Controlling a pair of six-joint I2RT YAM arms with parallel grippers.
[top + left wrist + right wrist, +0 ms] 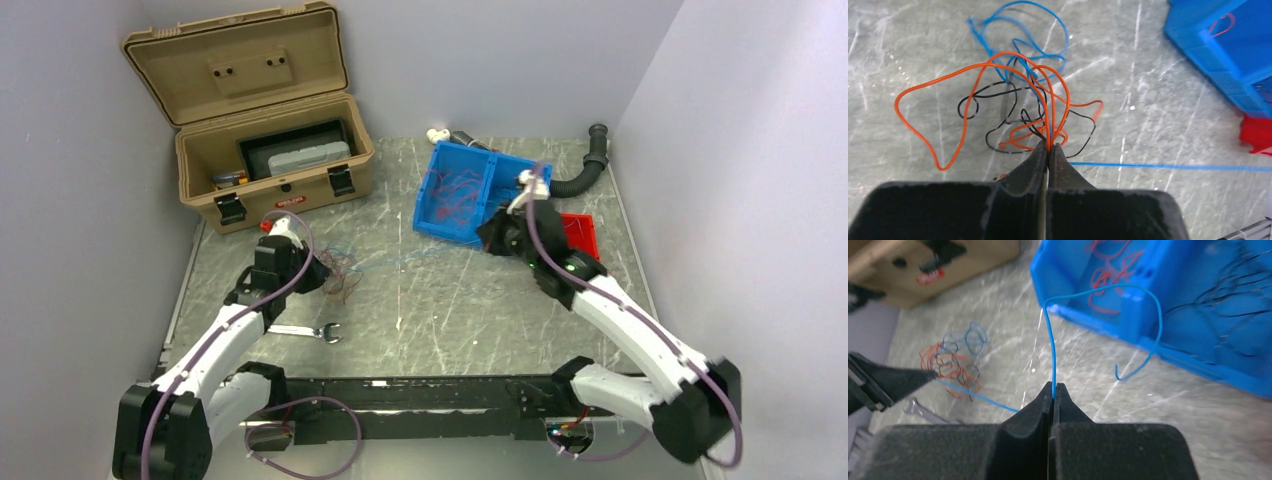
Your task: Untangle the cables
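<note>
The cables (340, 268) are a small tangle of orange, black and blue wires on the table left of centre. The tangle also shows in the left wrist view (1018, 95) and the right wrist view (950, 362). My left gripper (322, 272) (1049, 146) is shut on the orange strands at the tangle's near side. One blue wire (410, 258) (1168, 166) runs taut from the tangle to my right gripper (490, 238) (1054, 386). That gripper is shut on this blue wire (1050, 340), whose free end curls over the blue bin's wall.
A blue bin (440, 225) (1148, 347) holds loose red wires in one compartment and black ones in another. A red tray (585, 235) lies to its right. An open tan case (270, 190) stands at the back left. A wrench (305, 331) lies near the left arm. A black hose (585, 175) is at the back right.
</note>
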